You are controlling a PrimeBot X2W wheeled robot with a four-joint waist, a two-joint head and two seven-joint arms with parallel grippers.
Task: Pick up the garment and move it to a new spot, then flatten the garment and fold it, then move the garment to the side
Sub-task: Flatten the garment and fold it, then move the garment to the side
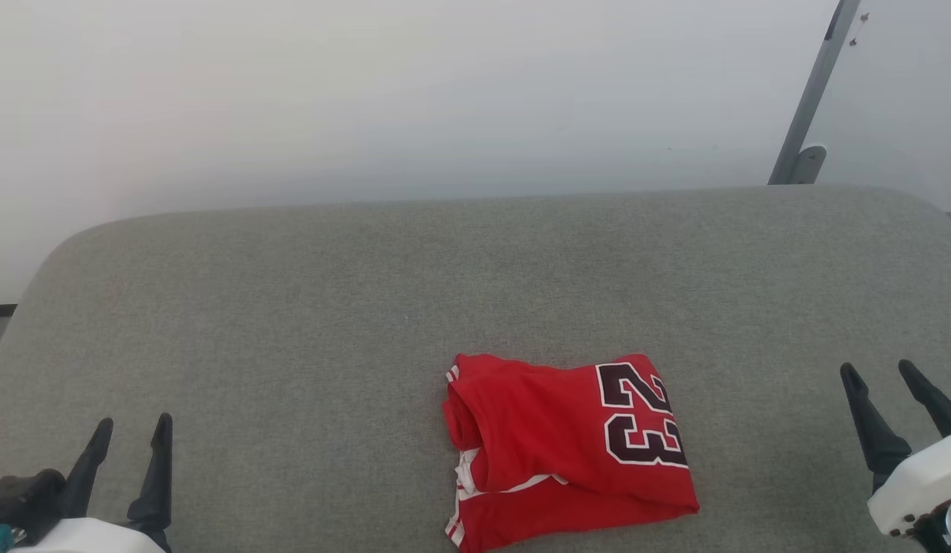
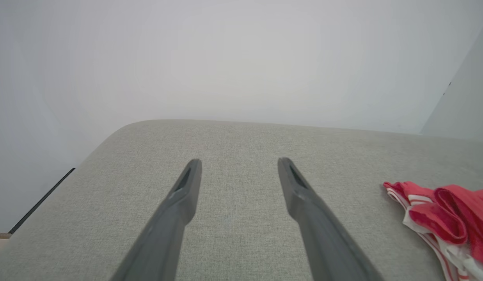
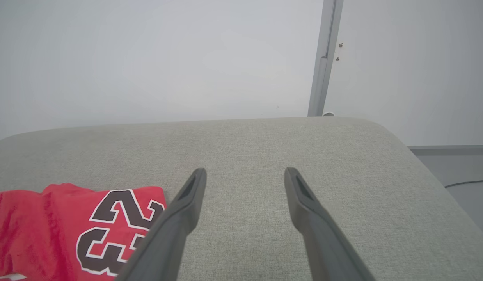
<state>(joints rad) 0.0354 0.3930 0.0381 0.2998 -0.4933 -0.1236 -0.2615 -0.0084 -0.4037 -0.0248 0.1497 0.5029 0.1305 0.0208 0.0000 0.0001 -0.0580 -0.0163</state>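
Lying folded on the counter (image 1: 291,307), near its front edge and just right of its middle, the shirt (image 1: 552,438) shows "23" face up. The left tool (image 1: 136,421) hangs spread and empty over the counter's front left; the right tool (image 1: 876,367), likewise spread, over its front right.

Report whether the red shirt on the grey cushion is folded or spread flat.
Folded. The red shirt lies as a compact stack of layers, white trim peeking between them, with the 23 on top.

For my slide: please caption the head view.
Folded red shirt on grey cushion; left end effector and right end effector both open.
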